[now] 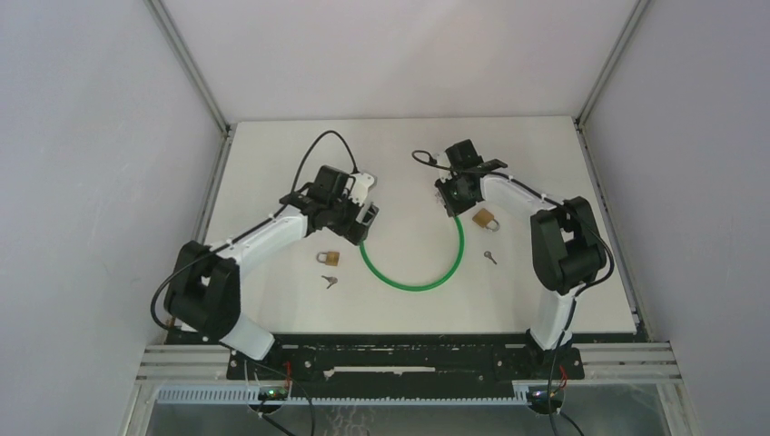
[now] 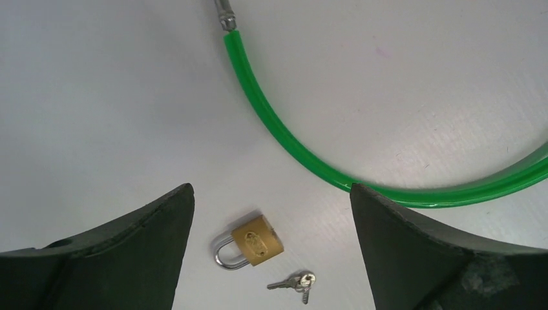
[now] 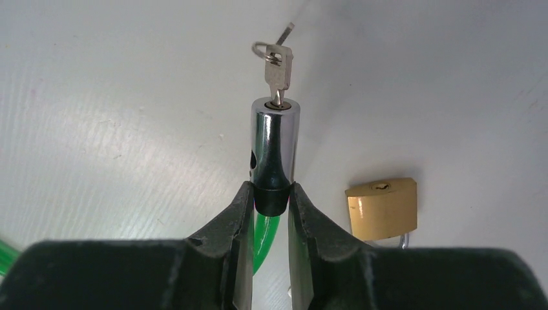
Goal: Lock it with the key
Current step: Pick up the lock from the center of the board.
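Right wrist view alone shows key (image 3: 278,68) seated in chrome cylinder (image 3: 274,145), right gripper (image 3: 270,194) clamped on its lower end, left wrist view, left gripper (image 2: 271,190) spread wide above padlock (image 2: 251,240)

The white worktop (image 1: 272,304) carries a green cable (image 1: 413,285) at frame centre, left padlock (image 1: 328,258) above left key (image 1: 330,281), right padlock (image 1: 486,219) above right key (image 1: 490,257).
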Robot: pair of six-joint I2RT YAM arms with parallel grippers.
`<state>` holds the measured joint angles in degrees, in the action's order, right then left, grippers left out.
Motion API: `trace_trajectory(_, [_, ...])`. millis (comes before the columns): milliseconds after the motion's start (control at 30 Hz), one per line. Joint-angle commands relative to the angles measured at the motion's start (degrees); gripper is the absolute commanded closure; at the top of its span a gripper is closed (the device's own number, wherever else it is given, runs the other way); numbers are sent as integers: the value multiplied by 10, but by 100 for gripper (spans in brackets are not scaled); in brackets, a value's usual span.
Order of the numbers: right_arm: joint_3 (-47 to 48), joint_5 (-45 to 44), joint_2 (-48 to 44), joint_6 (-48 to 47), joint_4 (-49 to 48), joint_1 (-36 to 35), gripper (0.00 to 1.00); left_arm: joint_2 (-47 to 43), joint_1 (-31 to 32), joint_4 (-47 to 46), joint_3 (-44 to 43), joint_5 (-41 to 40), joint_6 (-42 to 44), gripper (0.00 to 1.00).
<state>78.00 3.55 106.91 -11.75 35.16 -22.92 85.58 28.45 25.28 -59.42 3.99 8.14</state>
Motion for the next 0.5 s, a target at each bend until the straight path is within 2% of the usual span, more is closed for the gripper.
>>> trace_trajectory(0, [-10,17,-38,26,-30,-6,100,48,-3,-1,-58,38,-32,7])
trace_trajectory(167, [-14,32,-30,28,-29,-3,100,110,-3,-18,-91,24,-31,17])
trace_trajectory(367, [-14,57,-28,31,-27,12,100,174,-3,-23,-132,36,-38,36])
trace_trajectory(467, [-20,76,-32,34,-26,22,100,192,-3,-22,-142,42,-47,41])
